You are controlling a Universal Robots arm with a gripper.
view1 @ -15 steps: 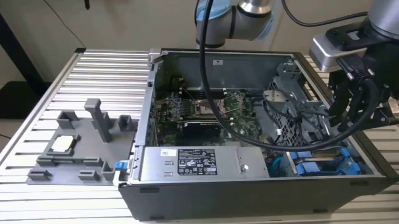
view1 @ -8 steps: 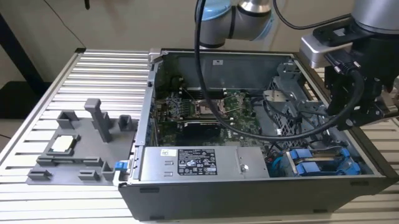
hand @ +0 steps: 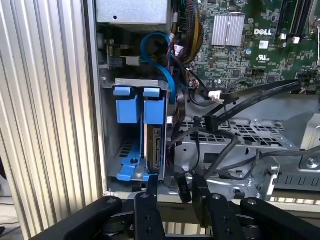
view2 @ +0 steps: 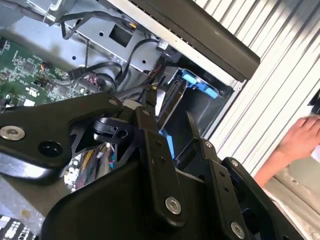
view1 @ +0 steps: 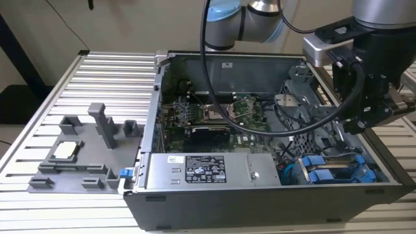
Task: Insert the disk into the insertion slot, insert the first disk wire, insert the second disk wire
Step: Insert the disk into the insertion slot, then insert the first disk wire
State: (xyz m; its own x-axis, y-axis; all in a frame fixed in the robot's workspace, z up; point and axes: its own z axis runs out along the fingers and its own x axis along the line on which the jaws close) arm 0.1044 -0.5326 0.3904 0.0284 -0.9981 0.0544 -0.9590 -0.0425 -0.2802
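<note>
A: status?
B: disk [hand: 156, 145] sits in the slot [hand: 132, 81] of the cage [hand: 235, 132], under its blue carrier [hand: 154, 109], connector edge facing out of the cage. Second blue carrier [hand: 125, 107] in the next bay
A: gripper?
B: gripper [hand: 175, 189] hangs just off the cage's open end, fingers [hand: 151, 194] spread, nothing pinched. A black wire [hand: 182, 186] passes between them, touching neither as far as I can tell
A: so wires not in yet
B: looks that way. Loose black plug [hand: 209, 122] lies over the cage's perforated wall, near the disk but apart from it
A: tips for the wire step?
B: my read: grip the plug body, not the cable. Keep it square to the disk's connector, push straight in, low force. The bundle beside the cage is crowded and could snag. Also a person's hand [view2: 300, 140] is outside the case on the cage side, well apart, worth minding
</note>
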